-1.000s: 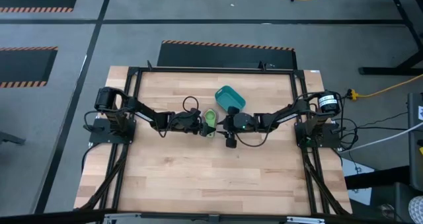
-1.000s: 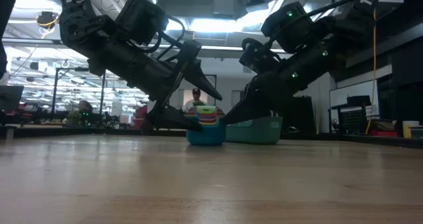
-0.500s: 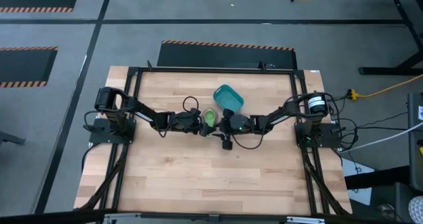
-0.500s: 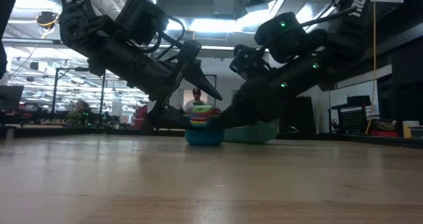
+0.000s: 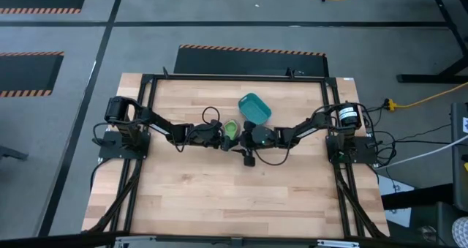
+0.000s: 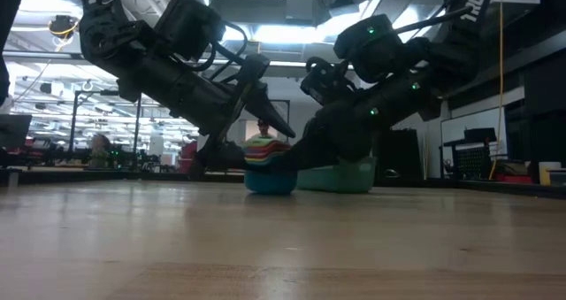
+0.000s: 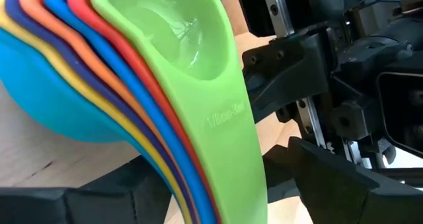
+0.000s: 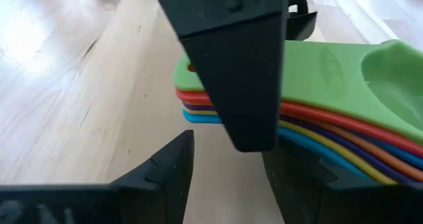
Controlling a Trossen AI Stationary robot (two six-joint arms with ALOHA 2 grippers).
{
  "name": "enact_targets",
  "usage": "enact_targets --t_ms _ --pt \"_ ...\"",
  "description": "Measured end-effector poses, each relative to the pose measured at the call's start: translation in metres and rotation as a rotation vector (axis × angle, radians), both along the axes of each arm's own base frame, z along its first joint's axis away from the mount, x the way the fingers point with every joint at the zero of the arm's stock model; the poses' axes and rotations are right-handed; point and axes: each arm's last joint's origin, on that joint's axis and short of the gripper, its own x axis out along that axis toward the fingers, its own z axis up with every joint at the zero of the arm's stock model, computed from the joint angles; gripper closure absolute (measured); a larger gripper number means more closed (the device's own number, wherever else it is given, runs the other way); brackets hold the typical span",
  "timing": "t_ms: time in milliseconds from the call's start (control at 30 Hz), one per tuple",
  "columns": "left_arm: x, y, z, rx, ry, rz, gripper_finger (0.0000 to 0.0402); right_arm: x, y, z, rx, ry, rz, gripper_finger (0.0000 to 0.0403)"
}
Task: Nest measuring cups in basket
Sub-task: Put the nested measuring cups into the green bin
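The measuring cups [image 5: 232, 129] sit nested in one stack at mid-table: green on top, then red, blue, orange, dark blue and yellow, with light blue at the bottom. The light blue bowl [image 6: 271, 181] rests on the table, and the stacked handles point toward the near edge of the table. My left gripper [image 5: 221, 137] is closing on those handles. My right gripper [image 5: 243, 136] is open, low over the table just right of the stack; in its wrist view its fingers [image 8: 228, 178] stand short of the handle ends. The teal basket [image 5: 254, 109] sits on the table just beyond the cups. My left gripper is closing its two fingers around the stack of handles [image 7: 232, 151], one finger [image 8: 234, 65] over the green top handle and the other under the stack. It comes slanting down from the table's left. The bowls tilt, with the bottom bowl on the table. My right gripper: I cannot tell whether it touches the stack.
The basket [image 6: 347, 174] stands close behind the cups and the right arm. The two grippers face each other a few centimetres apart over the stack. Bare wooden table [image 5: 219, 197] spreads toward the near edge. People show in the room beyond the table.
My right gripper has moved toward the table's left and down, closing in on the cup stack. The stack has shifted slightly leftward and its rims now sit more tilted. My left gripper has begun to close.
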Motion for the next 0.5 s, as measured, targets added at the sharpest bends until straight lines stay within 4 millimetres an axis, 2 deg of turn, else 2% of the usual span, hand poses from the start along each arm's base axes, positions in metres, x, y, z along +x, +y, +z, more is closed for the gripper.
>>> enact_targets --t_ms 233,367,500 --pt "0.000 0.000 0.000 0.000 -0.001 0.000 0.0152 -0.005 0.000 0.000 -0.001 0.085 0.000 0.0221" --pt "0.000 0.000 -0.001 0.001 0.006 0.000 0.0163 -0.013 0.000 0.008 -0.004 0.163 -0.001 0.0221" --pt "0.000 0.000 -0.001 0.001 0.010 0.000 0.0176 -0.018 0.000 0.021 -0.012 0.168 0.002 0.0221"
